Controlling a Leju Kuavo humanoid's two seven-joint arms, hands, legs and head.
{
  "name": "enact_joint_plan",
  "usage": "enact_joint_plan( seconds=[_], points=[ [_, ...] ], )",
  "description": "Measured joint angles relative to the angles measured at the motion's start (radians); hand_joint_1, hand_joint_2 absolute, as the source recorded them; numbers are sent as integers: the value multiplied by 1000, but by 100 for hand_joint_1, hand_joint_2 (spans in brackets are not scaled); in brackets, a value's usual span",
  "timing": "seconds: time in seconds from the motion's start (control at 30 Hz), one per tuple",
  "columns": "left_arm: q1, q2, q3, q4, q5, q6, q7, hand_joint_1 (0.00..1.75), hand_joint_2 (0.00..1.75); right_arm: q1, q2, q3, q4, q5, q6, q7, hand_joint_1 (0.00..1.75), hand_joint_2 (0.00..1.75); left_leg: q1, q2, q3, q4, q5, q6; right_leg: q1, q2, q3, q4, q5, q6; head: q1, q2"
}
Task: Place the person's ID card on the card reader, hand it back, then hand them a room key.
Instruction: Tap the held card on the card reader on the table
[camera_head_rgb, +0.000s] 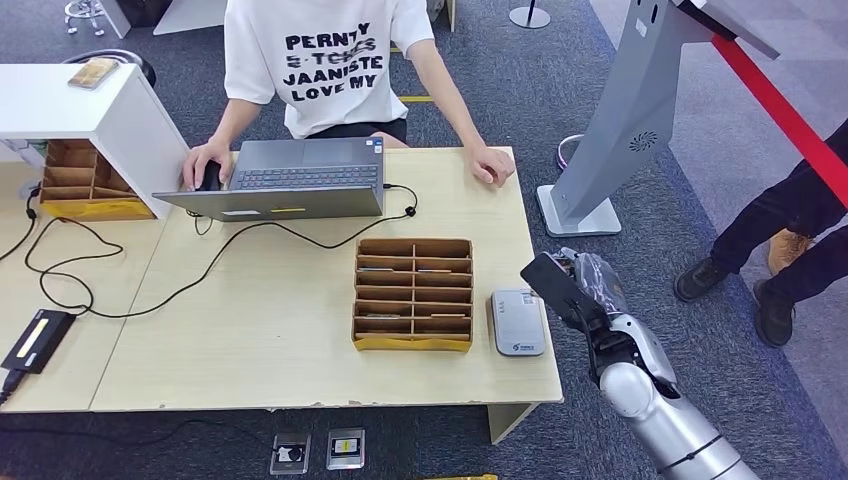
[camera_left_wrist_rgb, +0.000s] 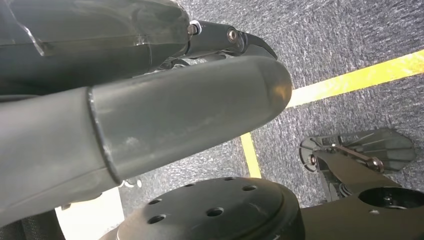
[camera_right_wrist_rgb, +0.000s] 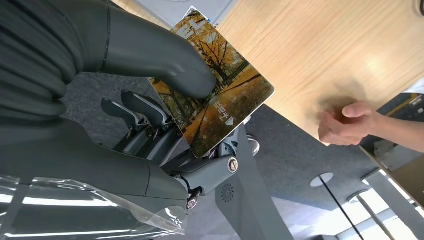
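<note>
My right hand (camera_head_rgb: 592, 292) hovers just off the table's right edge, level with the grey card reader (camera_head_rgb: 517, 322). It pinches a card (camera_head_rgb: 553, 283) between the thumb and the fingers. In the right wrist view the card (camera_right_wrist_rgb: 220, 95) shows an autumn-tree picture, with the thumb (camera_right_wrist_rgb: 165, 60) pressed on its face. The person in a white printed T-shirt (camera_head_rgb: 325, 65) sits at the far side of the table, one hand (camera_head_rgb: 492, 165) resting curled on the top. A wooden card organizer (camera_head_rgb: 413, 293) stands left of the reader. My left hand (camera_left_wrist_rgb: 175, 110) hangs over the carpet, holding nothing.
A laptop (camera_head_rgb: 290, 178) with a trailing cable sits before the person. A white cabinet (camera_head_rgb: 90, 110) and a second organizer (camera_head_rgb: 85, 180) stand at the far left, a black device (camera_head_rgb: 38, 340) near left. A grey kiosk stand (camera_head_rgb: 630, 110) and another person's legs (camera_head_rgb: 780, 250) are right.
</note>
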Motion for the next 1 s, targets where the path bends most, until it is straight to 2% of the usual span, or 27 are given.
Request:
enact_joint_plan(
  seconds=[1.0],
  points=[
    [0,5,0,0,-3,-4,0,0,0,-14,-2,18,155,-39,55,8,175,175,0,0,0,0,0,0,0,0,0,0,0,0,0,0]
  ],
)
